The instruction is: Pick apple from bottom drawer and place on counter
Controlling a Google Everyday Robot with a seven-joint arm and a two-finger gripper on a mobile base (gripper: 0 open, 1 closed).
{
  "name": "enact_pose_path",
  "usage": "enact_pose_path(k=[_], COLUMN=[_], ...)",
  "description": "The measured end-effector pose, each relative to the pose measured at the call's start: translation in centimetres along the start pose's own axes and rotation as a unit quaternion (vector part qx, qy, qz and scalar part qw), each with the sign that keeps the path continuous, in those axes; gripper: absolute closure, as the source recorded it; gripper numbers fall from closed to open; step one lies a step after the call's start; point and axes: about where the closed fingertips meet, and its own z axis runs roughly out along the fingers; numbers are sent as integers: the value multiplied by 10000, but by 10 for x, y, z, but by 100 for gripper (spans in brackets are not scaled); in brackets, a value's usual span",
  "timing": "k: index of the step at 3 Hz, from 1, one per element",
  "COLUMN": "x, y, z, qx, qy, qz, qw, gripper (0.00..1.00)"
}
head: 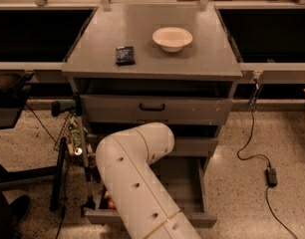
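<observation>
Camera view: white arm (137, 183) in the grey metal bottom drawer (202, 219), gripper hidden behind it, state unclear, small red-orange apple (110, 203) by the drawer's left wall; reaching step I'd guess, needs a grab next.
</observation>
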Motion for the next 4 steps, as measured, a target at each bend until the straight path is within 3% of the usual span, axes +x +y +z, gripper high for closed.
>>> enact_pose_path(k=[1,4], x=[-4,-6], y=[-6,-19], z=[8,21], qx=[-9,-314], qy=[-28,-119], qz=[-192,-483], qw=[9998,9983], gripper=[0,65])
